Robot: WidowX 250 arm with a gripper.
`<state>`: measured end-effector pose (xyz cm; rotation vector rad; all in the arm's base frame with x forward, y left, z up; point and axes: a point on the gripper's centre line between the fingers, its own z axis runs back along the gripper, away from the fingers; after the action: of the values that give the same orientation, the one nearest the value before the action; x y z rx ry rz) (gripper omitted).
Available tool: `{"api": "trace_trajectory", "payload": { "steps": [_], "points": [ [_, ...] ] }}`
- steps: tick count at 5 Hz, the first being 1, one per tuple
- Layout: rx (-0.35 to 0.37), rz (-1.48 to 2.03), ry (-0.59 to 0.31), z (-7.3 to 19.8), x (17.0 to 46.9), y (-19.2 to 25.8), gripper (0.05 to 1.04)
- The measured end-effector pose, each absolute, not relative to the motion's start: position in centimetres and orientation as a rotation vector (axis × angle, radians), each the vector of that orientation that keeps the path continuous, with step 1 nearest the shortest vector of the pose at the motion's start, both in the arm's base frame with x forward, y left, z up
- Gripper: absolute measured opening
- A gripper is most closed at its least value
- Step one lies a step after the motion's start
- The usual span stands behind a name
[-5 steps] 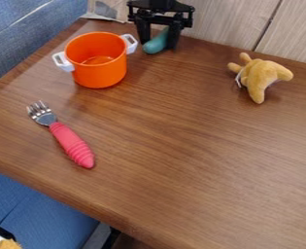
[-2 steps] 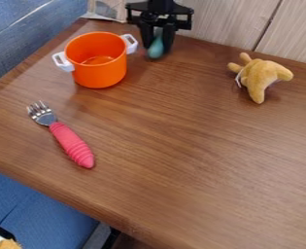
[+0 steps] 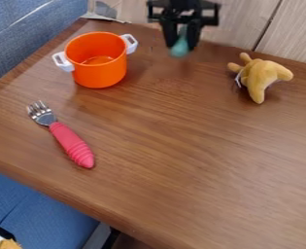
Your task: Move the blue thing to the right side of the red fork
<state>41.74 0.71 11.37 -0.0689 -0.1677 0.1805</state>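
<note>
Blue thing [image 3: 179,49]: teal, smooth, rounded at its low end, hanging near the far edge of the table [image 3: 181,160], between pot and plush. I have it pinched between the 2 fingers of my black gripper [image 3: 181,44], jaws narrowed onto it. Red fork [image 3: 71,144] lies well apart, nearer the camera: metal tines, ribbed handle. Orange pot [image 3: 100,72]: glossy, round, 2 white handles. Tan plush [image 3: 263,76]: fuzzy, stubby-limbed. Tabletop: brown wood grain.
</note>
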Motion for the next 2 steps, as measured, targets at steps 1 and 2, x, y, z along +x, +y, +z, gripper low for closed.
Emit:
{"api": "trace_trajectory", "payload": {
  "steps": [1, 2],
  "points": [
    [-0.081, 0.19, -0.222, 14.6, 39.8, 0.6, 0.43],
    [-0.086, 0.156, -0.25, 16.3, 36.0, 0.3, 0.43]
  ]
}}
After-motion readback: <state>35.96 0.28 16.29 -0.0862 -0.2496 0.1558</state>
